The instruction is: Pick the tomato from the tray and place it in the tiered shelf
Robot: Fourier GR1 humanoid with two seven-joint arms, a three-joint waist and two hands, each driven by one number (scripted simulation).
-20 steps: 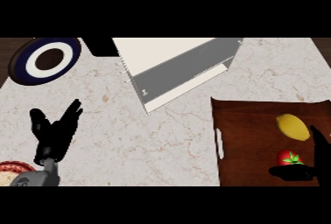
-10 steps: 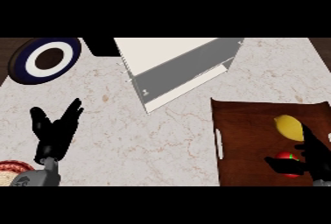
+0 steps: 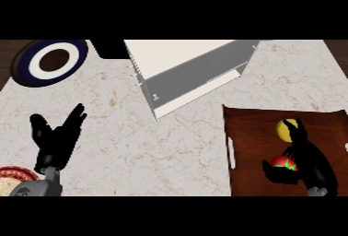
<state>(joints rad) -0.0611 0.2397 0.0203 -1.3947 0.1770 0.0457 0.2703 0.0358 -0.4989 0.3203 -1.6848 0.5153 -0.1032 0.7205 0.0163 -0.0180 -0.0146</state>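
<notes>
The right robot hand (image 3: 309, 159) is over the brown tray (image 3: 255, 133) at the lower right. Its fingers and thumb are curled around the red tomato (image 3: 281, 162), which has a little green top. The tomato sits in the tray, near its lower end, tucked between the thumb below it and the fingers above it. You cannot tell if the tomato is lifted or sitting on the tray floor. One fingertip of this robot hand reaches up over the yellow lemon (image 3: 286, 130), which lies in the tray just above the tomato.

The left robot hand (image 3: 54, 140) is at the lower left, over the bare counter (image 3: 170, 143). Its fingers are spread and point up, and it holds nothing. It is resting there, well apart from the tray.

Just below the left robot hand, at the bottom left corner, part of a round plate with a red rim (image 3: 12, 179) peeks in.

The counter is light marble with thin brown lines. The white tiered shelf (image 3: 187, 69) stands at the top middle, turned at a slant, with a grey inside. It is near the tray's top left corner but does not touch it. A round plate with a dark blue and white ring (image 3: 51, 62) lies at the top left, a short way above the left robot hand.
</notes>
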